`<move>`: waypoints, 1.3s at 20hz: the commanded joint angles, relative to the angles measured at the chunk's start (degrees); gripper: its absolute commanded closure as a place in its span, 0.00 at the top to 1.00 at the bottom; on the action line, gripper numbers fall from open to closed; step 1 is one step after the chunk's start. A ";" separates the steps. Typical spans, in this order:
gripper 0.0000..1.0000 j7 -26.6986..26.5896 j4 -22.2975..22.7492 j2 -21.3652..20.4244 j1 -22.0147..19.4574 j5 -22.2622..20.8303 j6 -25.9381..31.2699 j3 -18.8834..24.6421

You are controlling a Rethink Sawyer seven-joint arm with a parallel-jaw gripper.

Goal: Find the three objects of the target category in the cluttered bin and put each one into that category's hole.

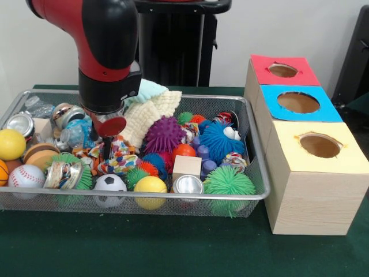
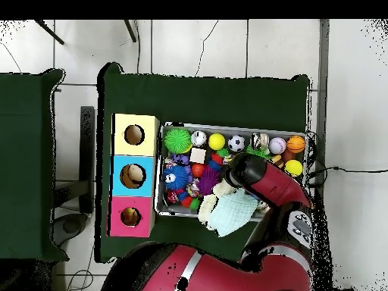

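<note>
My gripper (image 1: 107, 151) reaches down into the left half of the wire mesh bin (image 1: 253, 173), just above a polka-dot cloth toy (image 1: 119, 163). Around it lie a crushed can (image 1: 62, 173), a soccer ball (image 1: 109, 183), a yellow ball (image 1: 150, 186) and a purple spiky ball (image 1: 164, 134). A wooden block (image 1: 187, 165) and a silver can (image 1: 188, 184) sit near the front. To the right stand three boxes with holes on top: red (image 1: 283, 70), blue (image 1: 298, 102) and yellow (image 1: 320, 145). From overhead the arm (image 2: 261, 180) hides the gripper.
A baseball (image 1: 26, 175), a yellow ball (image 1: 10, 144) and a can (image 1: 21, 123) crowd the bin's left end. Green (image 1: 229, 182) and blue (image 1: 219, 141) spiky balls fill the right end. A pale knitted cloth (image 1: 151, 109) drapes over the back rim. Green felt (image 1: 144, 242) covers the table.
</note>
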 commanded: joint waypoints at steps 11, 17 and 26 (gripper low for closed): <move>1.00 6.97 -0.60 1.40 -4.67 1.77 -2.93 6.90; 1.00 6.59 -1.17 1.39 -4.19 1.04 -1.32 6.00; 1.00 7.74 -1.88 2.50 -3.17 1.42 -2.05 5.77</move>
